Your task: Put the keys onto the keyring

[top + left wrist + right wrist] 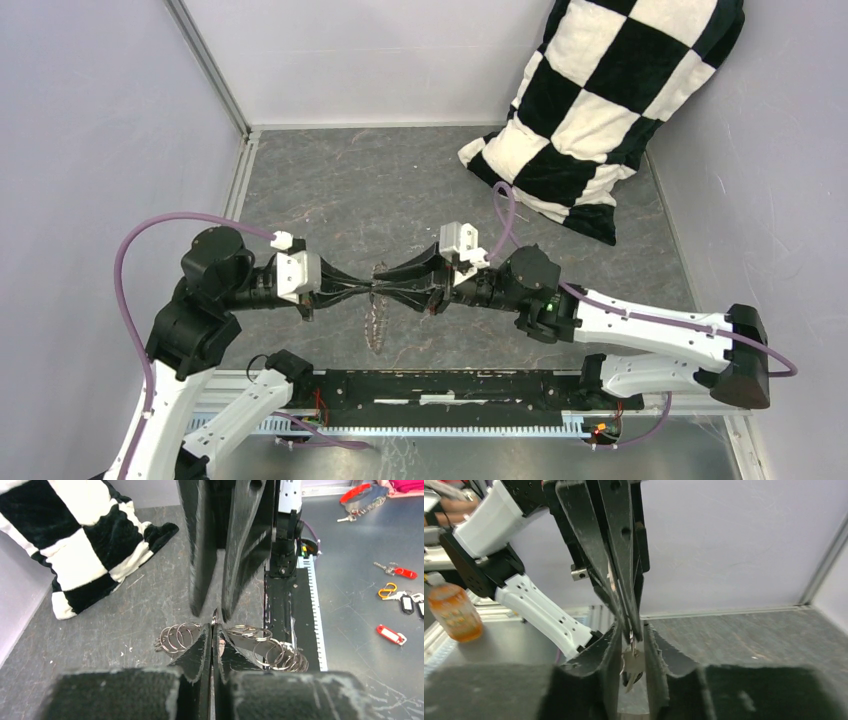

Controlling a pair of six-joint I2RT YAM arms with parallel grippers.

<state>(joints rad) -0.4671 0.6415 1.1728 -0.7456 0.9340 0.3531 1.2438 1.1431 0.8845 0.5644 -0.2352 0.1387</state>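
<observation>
Keyring (631, 666) in the tight pinch of the left gripper (212, 631) — right gripper (631, 636) slightly parted around it

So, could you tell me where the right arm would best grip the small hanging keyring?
Its top, I'd say: the keyring dangles from the shut left gripper, between the right gripper's open jaws. Closing those level from the right, just under the left tips, should pin it.
</observation>
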